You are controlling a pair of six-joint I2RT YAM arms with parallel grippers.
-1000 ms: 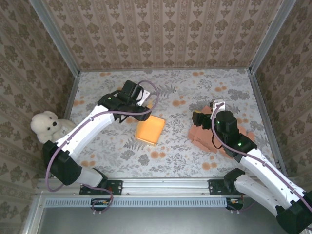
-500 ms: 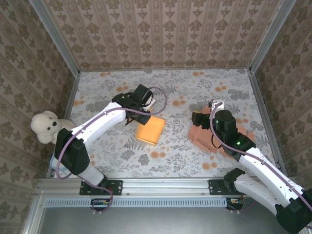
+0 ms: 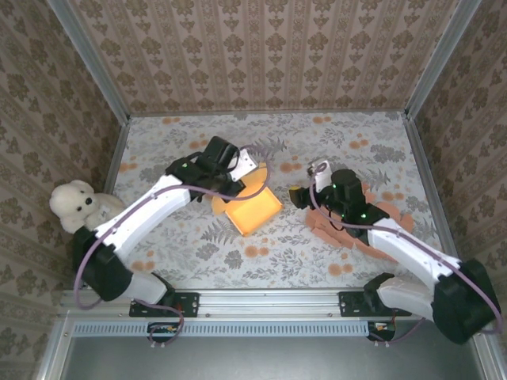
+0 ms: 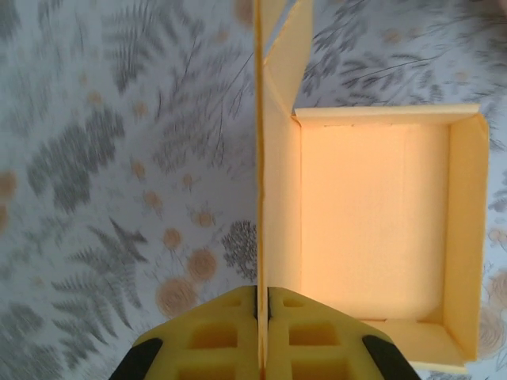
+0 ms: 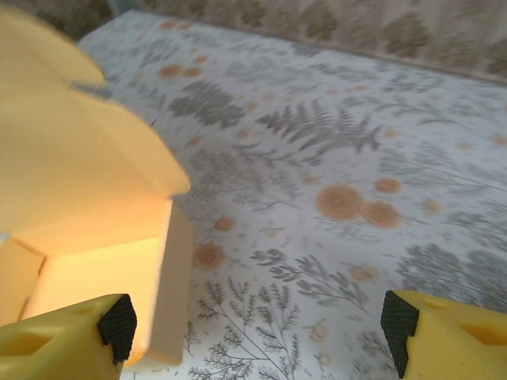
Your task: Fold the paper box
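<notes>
The orange paper box lies open on the flowered table, its inside facing up. My left gripper is at the box's far-left edge, shut on a thin upright flap; its yellow fingers press flat on both sides of the paper. My right gripper hovers just right of the box, open. Its two yellow fingertips stand wide apart with only table between them. The box's near wall and a raised flap sit at the left of the right wrist view.
A white teddy bear sits against the left wall. Flat salmon-coloured paper sheets lie under the right arm. Patterned walls and metal posts close the table on three sides. Bare table stretches behind and in front of the box.
My left gripper has shut on the box's flap, and the box has turned and opened upward. The right gripper has moved left, closer to the box.
</notes>
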